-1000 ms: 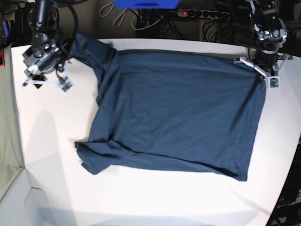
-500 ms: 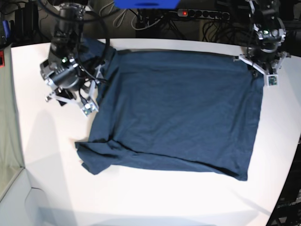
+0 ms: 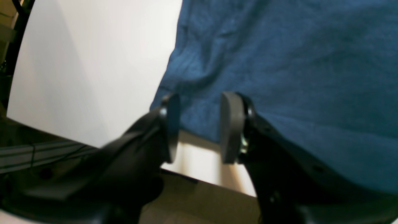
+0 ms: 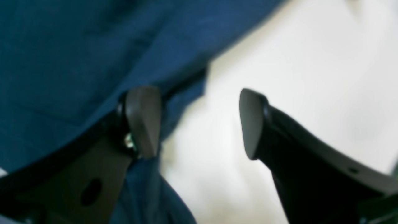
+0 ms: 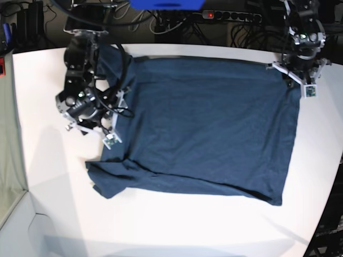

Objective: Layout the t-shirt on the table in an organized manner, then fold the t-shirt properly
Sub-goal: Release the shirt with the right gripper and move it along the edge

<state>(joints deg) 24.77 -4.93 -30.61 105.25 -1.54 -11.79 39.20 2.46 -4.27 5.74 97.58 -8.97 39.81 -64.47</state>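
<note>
Now look where the t-shirt (image 5: pixel 209 126) lies: spread across the middle of the table (image 5: pixel 48 176), long axis running side to side in the base view, sleeves toward that view's left. Your right fingers (image 4: pixel 199 123) stand wide apart and empty, straddling the cloth's edge, one over fabric, one over bare table. They hover well above the shirt's edge at its sleeve (image 5: pixel 110 179) end. Your left fingers (image 3: pixel 199 127) sit partly parted over the far hem corner, gripping nothing.
</note>
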